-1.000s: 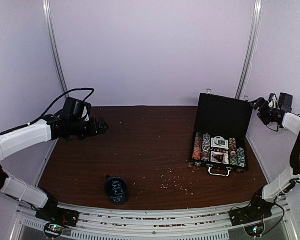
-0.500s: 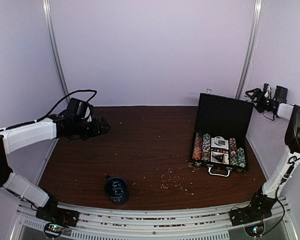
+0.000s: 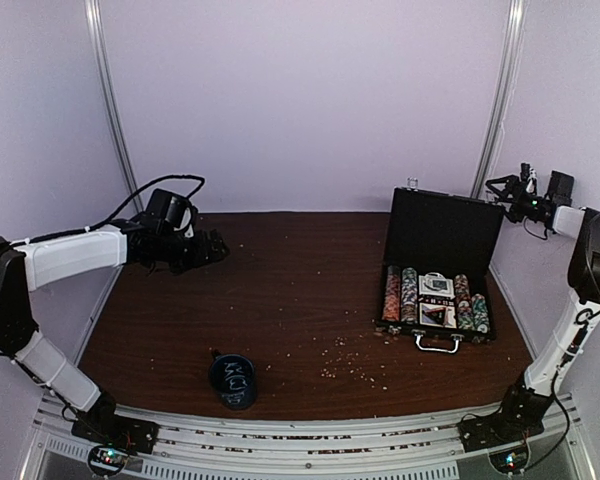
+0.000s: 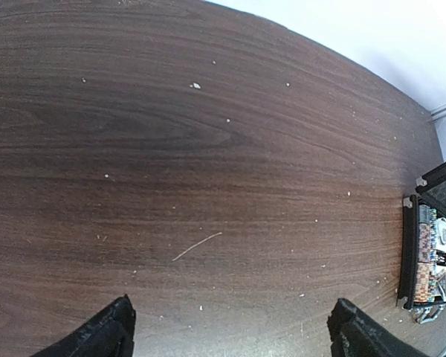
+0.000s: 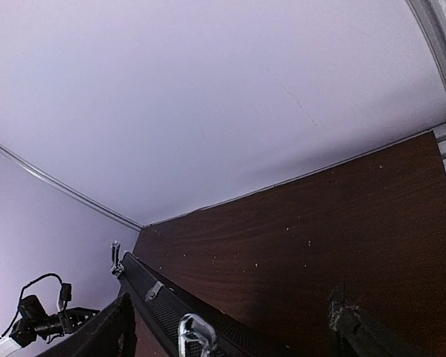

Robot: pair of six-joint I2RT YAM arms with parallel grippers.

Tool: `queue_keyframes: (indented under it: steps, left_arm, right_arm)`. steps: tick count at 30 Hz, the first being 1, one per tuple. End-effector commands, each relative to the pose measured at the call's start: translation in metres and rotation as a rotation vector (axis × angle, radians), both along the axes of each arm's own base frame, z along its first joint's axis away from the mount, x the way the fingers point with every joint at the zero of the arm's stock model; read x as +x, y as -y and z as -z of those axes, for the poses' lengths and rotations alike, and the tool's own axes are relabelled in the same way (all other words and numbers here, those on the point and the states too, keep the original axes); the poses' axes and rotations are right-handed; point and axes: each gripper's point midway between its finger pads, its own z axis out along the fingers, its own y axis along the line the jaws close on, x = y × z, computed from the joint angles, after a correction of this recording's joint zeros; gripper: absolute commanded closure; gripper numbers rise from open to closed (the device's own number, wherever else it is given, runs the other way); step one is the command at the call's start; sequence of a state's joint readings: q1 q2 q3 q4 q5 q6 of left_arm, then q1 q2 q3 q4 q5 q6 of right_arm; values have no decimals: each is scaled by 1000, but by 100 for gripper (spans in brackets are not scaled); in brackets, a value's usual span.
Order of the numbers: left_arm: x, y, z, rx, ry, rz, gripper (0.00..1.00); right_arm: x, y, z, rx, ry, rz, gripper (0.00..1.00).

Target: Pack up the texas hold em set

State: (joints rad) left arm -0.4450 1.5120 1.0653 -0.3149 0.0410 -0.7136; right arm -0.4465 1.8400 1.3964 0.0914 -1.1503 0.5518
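Poker case [image 3: 445, 232] open on crumb-strewn wooden table [image 3: 280, 300], white walls [image 3: 300, 100]

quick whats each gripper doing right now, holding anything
left gripper: open, holding nothing, above bare table.
right gripper: open, holding nothing.

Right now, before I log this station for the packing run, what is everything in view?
case: one, black, open with lid upright, right side of table
chip rolls: four rows, multicoloured, inside case, two at each end
card decks: two, pale, between the rolls
cup: one, dark with white scribbles, near edge, left of centre
crumbs: many, pale, scattered on table
table: one, brown wood
left gripper: open, empty, over far left
right gripper: open, empty, near lid's top right corner
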Motion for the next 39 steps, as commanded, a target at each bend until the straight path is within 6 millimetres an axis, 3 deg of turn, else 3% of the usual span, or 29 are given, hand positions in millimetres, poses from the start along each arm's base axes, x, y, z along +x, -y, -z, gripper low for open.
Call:
queue_keyframes:
  steps: [1, 10, 14, 18, 22, 24, 27, 31, 35, 39]
  left_arm:
    - [6, 7, -7, -14, 13, 40, 7]
    - [-10, 8, -18, -52, 27, 72, 9]
    - [-21, 9, -21, -66, 31, 83, 9]
    - [-34, 25, -21, -67, 28, 107, 10]
    - [-48, 71, -21, -82, 27, 171, 11]
    - [-57, 104, -21, -105, 24, 212, 11]
    - [-71, 158, -26, -158, 31, 289, 11]
    - [-83, 221, -28, -194, 28, 399, 12]
    - [-86, 250, -26, -210, 21, 433, 12]
    - [-83, 249, -29, -215, 37, 418, 12]
  right_arm:
    - [-40, -66, 7, 33, -80, -207, 13]
    - [-117, -122, 7, -17, -118, -242, 13]
    - [-156, -127, 8, -40, -119, -154, 12]
    - [-191, -123, 17, -54, -142, -18, 11]
    - [-213, -78, 87, -167, -403, 300, 12]
    - [-226, -72, 116, -203, -514, 328, 15]
    - [-237, -71, 143, -241, -608, 308, 17]
    - [-238, -69, 159, -267, -655, 296, 18]
    - [-232, -76, 173, -234, -694, 245, 24]
    - [-226, -91, 184, -173, -701, 160, 29]
